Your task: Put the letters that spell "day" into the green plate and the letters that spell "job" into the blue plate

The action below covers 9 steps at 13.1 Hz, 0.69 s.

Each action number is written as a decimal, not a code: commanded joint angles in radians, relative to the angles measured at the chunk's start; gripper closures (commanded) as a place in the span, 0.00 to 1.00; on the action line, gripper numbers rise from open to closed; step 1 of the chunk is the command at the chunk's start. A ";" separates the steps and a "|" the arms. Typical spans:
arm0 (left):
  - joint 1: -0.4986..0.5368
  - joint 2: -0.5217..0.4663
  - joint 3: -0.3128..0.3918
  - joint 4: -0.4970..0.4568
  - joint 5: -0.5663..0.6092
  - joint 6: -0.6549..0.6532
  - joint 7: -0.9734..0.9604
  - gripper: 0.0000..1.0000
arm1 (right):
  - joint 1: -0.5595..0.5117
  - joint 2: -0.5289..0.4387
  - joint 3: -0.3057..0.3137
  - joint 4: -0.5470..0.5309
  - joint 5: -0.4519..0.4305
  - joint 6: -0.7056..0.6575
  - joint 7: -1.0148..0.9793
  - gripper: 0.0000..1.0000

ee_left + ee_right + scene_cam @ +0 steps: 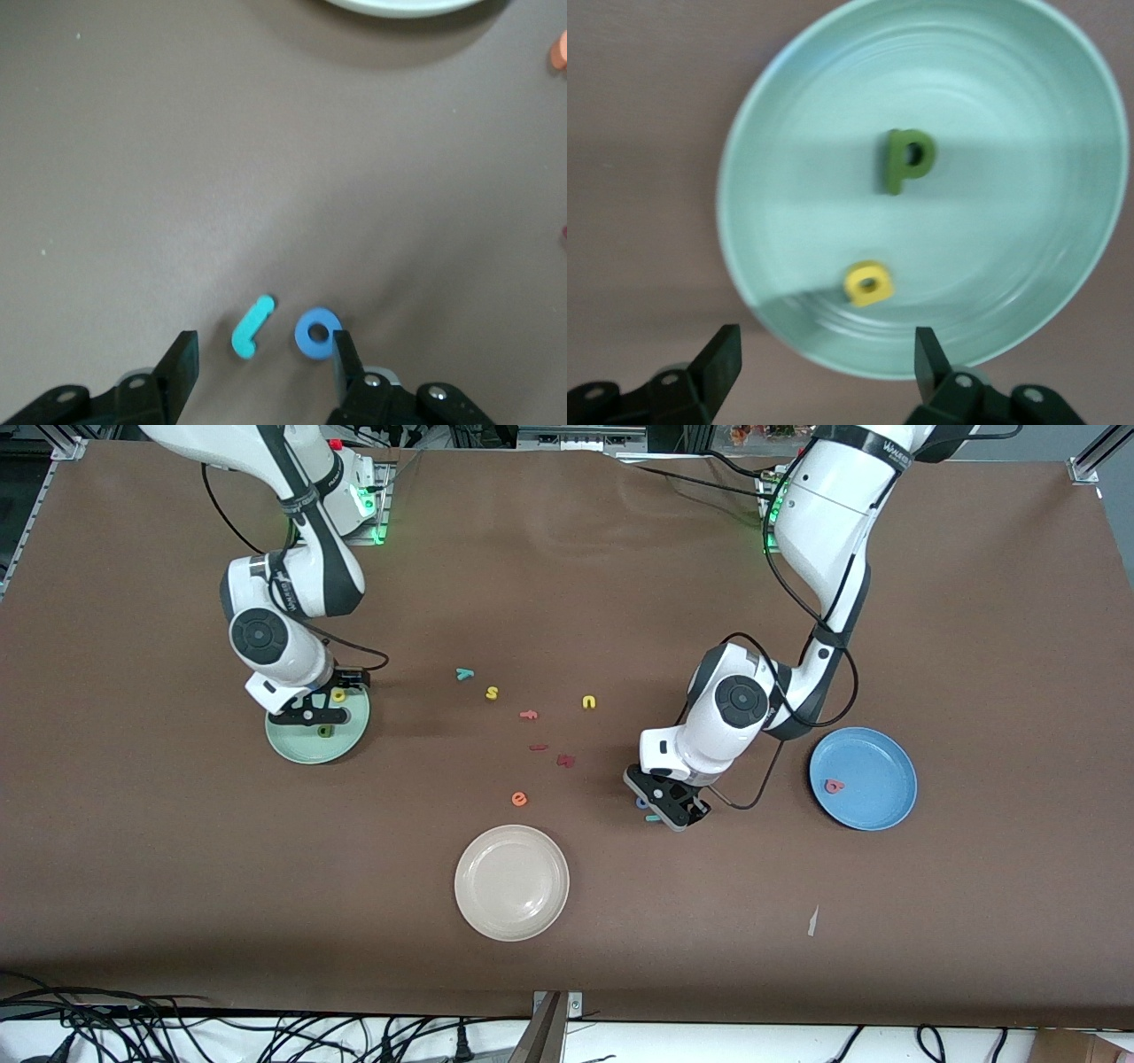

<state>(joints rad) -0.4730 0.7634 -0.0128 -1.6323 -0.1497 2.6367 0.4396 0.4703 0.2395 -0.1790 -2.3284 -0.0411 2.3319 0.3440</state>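
Note:
The green plate (292, 746) lies toward the right arm's end of the table. It holds the dark green d (908, 159) and the yellow a (868, 283). My right gripper (319, 710) hovers over the plate's edge, open and empty. The teal y (464, 674) lies on the table mid-way between the arms. The blue plate (877, 771) holds the pinkish-red b (833, 786). My left gripper (263, 354) is low over the table, open. The teal j (252, 327) lies between its fingers. The blue o (316, 333) lies against one fingertip (344, 354).
A cream plate (511, 882) sits nearest the front camera. Loose letters lie mid-table: yellow s (492, 692), pink f (529, 714), yellow u (589, 702), orange e (519, 799) and two dark red pieces (565, 760).

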 commanded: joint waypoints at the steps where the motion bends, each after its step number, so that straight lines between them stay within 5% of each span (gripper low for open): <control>1: -0.012 0.048 0.023 0.060 0.010 0.016 0.017 0.31 | 0.005 -0.029 0.110 -0.008 0.006 -0.005 0.276 0.13; 6: -0.009 0.062 0.036 0.060 0.012 0.037 0.021 0.35 | 0.016 0.021 0.266 -0.006 0.003 0.191 0.825 0.15; 9: -0.012 0.079 0.036 0.060 0.012 0.046 0.019 0.35 | 0.082 0.089 0.279 -0.006 0.004 0.334 1.123 0.20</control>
<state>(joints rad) -0.4740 0.8162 0.0134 -1.6002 -0.1495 2.6717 0.4478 0.5135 0.2877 0.0989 -2.3325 -0.0409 2.5930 1.3067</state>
